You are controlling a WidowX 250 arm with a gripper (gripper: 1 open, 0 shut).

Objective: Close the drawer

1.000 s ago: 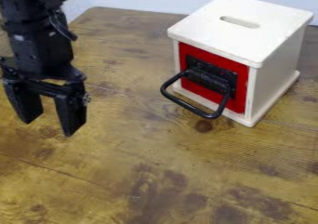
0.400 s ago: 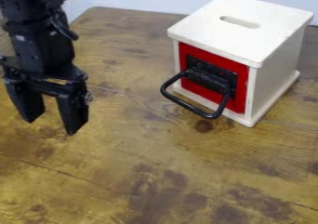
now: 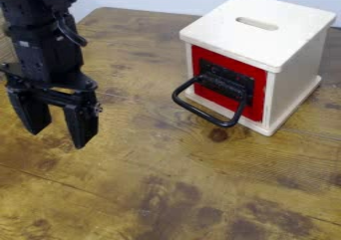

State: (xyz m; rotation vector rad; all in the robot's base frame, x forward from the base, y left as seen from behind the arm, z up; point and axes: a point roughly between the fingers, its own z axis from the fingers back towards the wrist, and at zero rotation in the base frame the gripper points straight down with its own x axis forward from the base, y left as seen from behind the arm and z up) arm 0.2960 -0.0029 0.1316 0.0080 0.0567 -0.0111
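The drawer (image 3: pixel 226 82) has a red square front and a black loop handle (image 3: pixel 205 107) that hangs forward and down. It sits in a pale cream wooden cube box (image 3: pixel 266 40) with a slot on top, at the upper right of the table. The red front looks close to flush with the box face. My gripper (image 3: pixel 55 119) is at the left, well apart from the drawer, pointing down just above the tabletop. Its two black fingers are spread apart and hold nothing.
The worn brown wooden table (image 3: pixel 173 184) fills the view. Its far edge runs behind the box, against a pale wall. The black arm (image 3: pixel 40 25) rises to the upper left.
My gripper has shifted slightly to the right and a little down. The box and drawer have not moved.
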